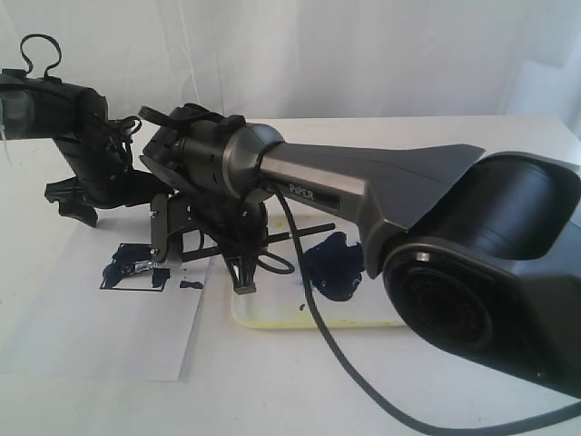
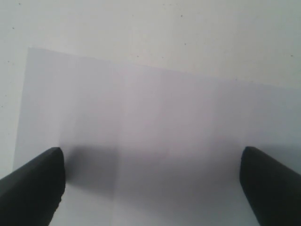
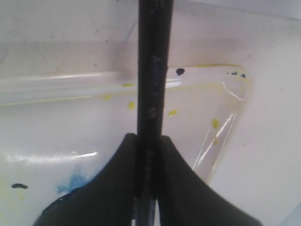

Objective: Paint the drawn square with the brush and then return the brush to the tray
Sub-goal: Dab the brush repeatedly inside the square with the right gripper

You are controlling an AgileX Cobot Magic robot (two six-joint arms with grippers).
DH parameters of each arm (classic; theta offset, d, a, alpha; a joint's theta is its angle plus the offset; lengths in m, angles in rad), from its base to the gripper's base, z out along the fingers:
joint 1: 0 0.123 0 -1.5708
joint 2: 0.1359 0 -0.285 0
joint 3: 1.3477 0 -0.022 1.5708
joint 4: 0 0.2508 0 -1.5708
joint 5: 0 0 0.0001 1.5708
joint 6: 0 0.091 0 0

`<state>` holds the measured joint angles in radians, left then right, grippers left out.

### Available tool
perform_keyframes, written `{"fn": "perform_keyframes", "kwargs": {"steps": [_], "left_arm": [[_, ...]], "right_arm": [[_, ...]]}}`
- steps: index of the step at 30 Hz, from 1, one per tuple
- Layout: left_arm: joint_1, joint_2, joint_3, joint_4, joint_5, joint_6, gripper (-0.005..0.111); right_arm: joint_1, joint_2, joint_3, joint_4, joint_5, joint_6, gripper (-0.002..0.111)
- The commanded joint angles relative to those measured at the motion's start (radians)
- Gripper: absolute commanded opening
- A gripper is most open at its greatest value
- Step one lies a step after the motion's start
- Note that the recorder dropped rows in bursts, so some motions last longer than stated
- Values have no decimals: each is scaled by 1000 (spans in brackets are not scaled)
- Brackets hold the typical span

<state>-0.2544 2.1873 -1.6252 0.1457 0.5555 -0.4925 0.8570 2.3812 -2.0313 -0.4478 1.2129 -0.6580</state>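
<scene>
Right gripper (image 3: 149, 141) is clamped on the black handle of the brush (image 3: 153, 70), fingers tight on both sides of the shaft. It reaches across the middle and hangs over the left end of the tray (image 1: 363, 322); the right wrist view shows a rounded tray corner with yellow spots under it. The brush lies nearly level in the exterior view, its handle end sticking out toward the right above the tray and its ferrule end over the square (image 1: 136, 270). Can't tell if the bristles touch the sheet. The square is on the paper (image 1: 91, 327), left of the tray, daubed dark blue over most of its inside. A small blot (image 1: 191, 284) sits just right of it. A dark blue blob (image 1: 331, 268) sits in the tray. Left gripper (image 2: 151, 150) is low at the left, jaws wide apart, holding nothing, over bare paper near its edge. White table (image 1: 272, 391) is under everything.
</scene>
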Motion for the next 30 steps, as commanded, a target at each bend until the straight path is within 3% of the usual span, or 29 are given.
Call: {"fn": "perform_keyframes", "kwargs": {"steps": [1,30], "left_arm": [[2,47,29,-10,122,-4,105],[4,47,29,-7,131,-4,105]], "right_arm": [[7,-27,-3,26,8,-19,0],[9,-68,40,62,8,35,0]]}}
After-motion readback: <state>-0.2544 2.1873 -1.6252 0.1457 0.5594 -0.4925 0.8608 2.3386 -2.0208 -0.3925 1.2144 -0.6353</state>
